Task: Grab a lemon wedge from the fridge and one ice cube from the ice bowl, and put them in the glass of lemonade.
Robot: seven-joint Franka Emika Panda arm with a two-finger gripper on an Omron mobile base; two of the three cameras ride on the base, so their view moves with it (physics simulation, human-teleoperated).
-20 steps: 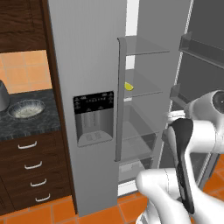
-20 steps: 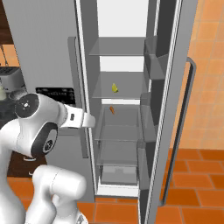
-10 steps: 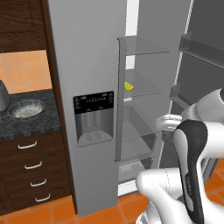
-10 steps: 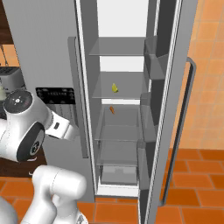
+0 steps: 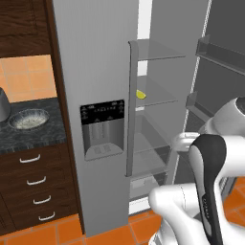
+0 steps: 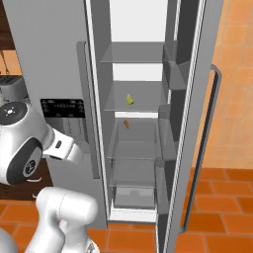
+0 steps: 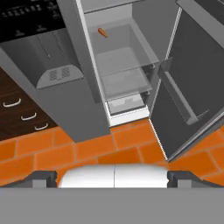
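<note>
While the fridge (image 6: 143,123) stood with its right door (image 6: 195,148) swung open, the lemon wedge (image 6: 130,99) lay on a glass shelf (image 6: 129,101) in the upper half of the compartment, well apart from the gripper (image 7: 113,177). Gripper was down low, looking at the orange floor (image 7: 87,151) in front of the fridge base, jaws spread wide, nothing between them. So the wedge sat well above and beyond the fingers (image 7: 41,178).

One shelf below the wedge: a small orange item (image 6: 126,124), too small to identify; same item visible in the hand view (image 7: 102,32). Lower shelves and the bottom drawer (image 6: 131,197) looked bare. Door bins (image 6: 169,54) showed no contents.

Left of the fridge, the ice bowl (image 5: 28,118) sat on the dark counter (image 5: 28,136), whitish contents inside, individual cubes not resolvable. Grey rounded object (image 5: 4,104) just beside the bowl at the frame edge. Toaster (image 6: 11,88) was on the counter in the right base view. Dispenser panel (image 5: 103,128) was on the closed left door.
</note>
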